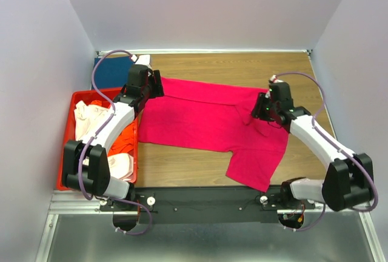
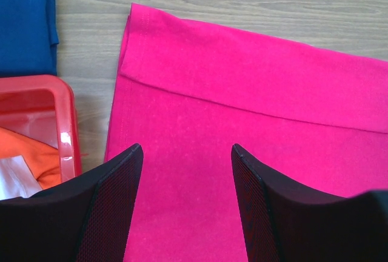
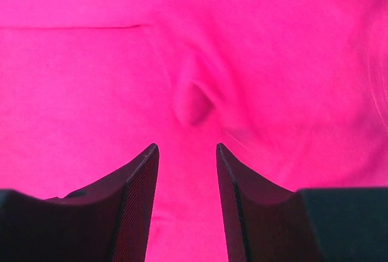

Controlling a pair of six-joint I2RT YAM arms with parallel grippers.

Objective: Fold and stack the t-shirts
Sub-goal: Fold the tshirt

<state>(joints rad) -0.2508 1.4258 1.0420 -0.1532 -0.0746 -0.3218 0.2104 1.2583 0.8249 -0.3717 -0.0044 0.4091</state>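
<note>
While both arms reach out from their bases at 6 o'clock of the top view, the pink t-shirt [image 1: 206,122] is seen spread across the middle of the wooden table [image 1: 242,65]. One lobe of it is noted nearest the bases, at about 5 o'clock, lying flat on the wood.

At 9 o'clock a red crate [image 1: 73,98] is recorded, the left arm passing above it. An orange t-shirt [image 1: 124,137] and cream-white t-shirts [image 1: 91,116] are bundled loosely inside.

Right gripper [image 1: 259,111]: found over the 3 o'clock part of the pink cloth. From the wrist view its jaws are seen parted to a moderate gap, with nothing caught between them. A small raised pucker [image 3: 194,101] is observed in the cloth just ahead of the fingertips.

Left gripper [image 1: 156,86]: found over the 10 o'clock corner of the pink t-shirt. Its jaws are held wide apart above the cloth and nothing is gripped. In the left wrist view a band along the far edge of the shirt is seen folded over onto the body, and the shirt's side edge is seen just beside the crate, a strip of bare wood between them.

Farthest off, at 11 o'clock, a dark blue t-shirt [image 1: 112,71] is recorded flat on the table beyond the crate.
</note>
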